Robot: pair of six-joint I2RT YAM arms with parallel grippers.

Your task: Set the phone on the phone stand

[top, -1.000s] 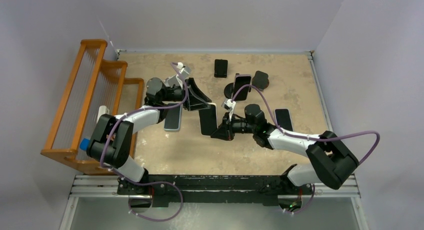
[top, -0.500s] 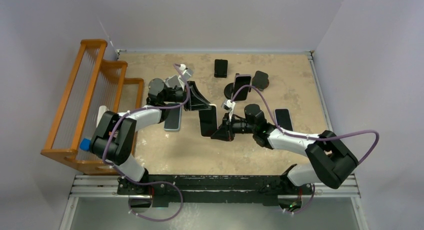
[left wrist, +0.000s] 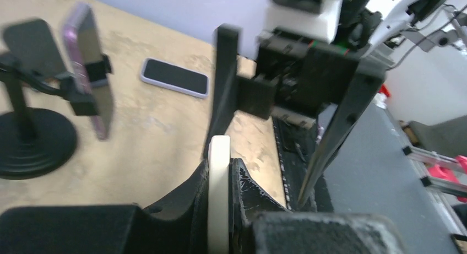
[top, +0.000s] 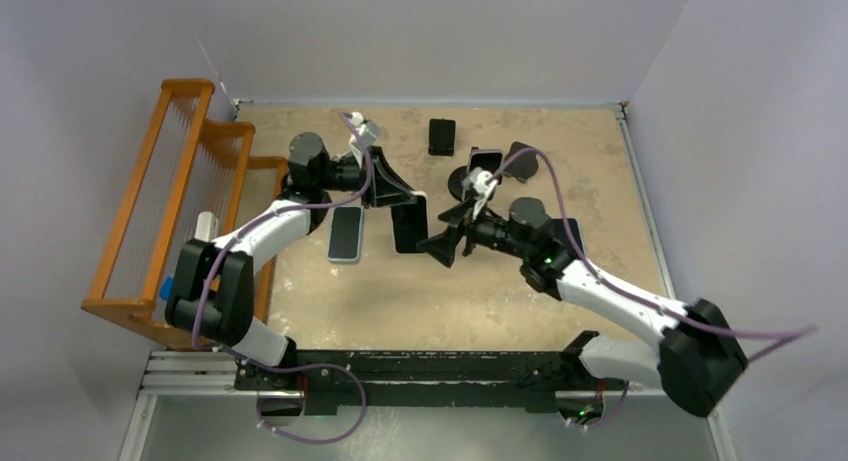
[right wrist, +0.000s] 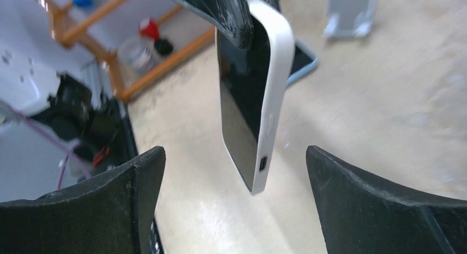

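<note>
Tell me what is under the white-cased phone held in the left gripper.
Bare table shows beneath the white-cased phone, which hangs in the air, pinched at its top by the left gripper. A blue-edged phone lies on the table beyond it, partly covered by it.

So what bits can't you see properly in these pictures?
- Left wrist view: only an edge of the white phone shows; the left fingers hide the rest.
- Left wrist view: the phone stand is blurred and cut off by the left edge.
- Right wrist view: the grey thing behind the phone is too blurred to name.
- Top view: things in the wooden rack are too small.
</note>
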